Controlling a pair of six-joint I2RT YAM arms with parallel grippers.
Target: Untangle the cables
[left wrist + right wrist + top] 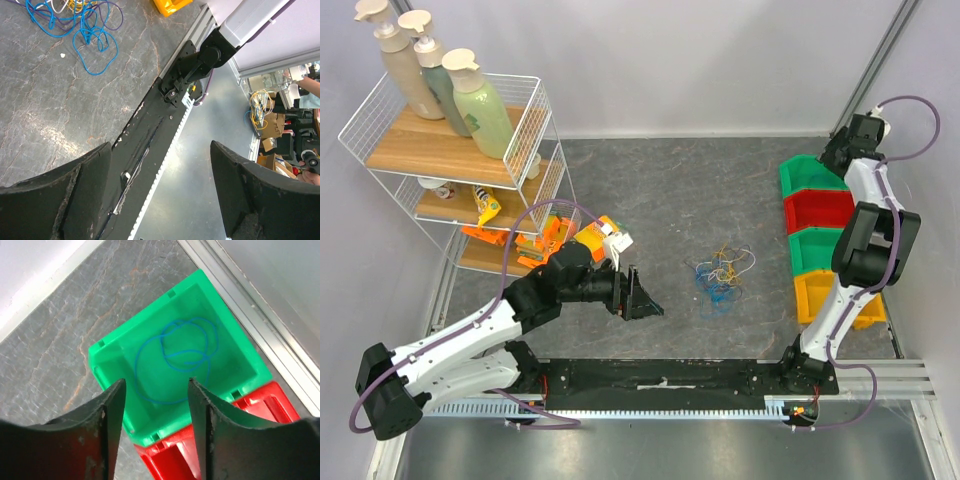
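A tangle of thin blue, yellow and purple cables (722,275) lies on the grey mat in the middle; its blue loops show in the left wrist view (85,27). My left gripper (642,298) is open and empty, hovering left of the tangle. My right gripper (840,150) is open and empty above the green bin (220,335). A single blue cable (175,360) lies coiled inside that green bin.
Green (802,176), red (817,208), green and yellow (820,298) bins stand in a row at the right. A wire shelf (450,150) with bottles and orange items stands at the back left. The black base rail (660,380) runs along the near edge.
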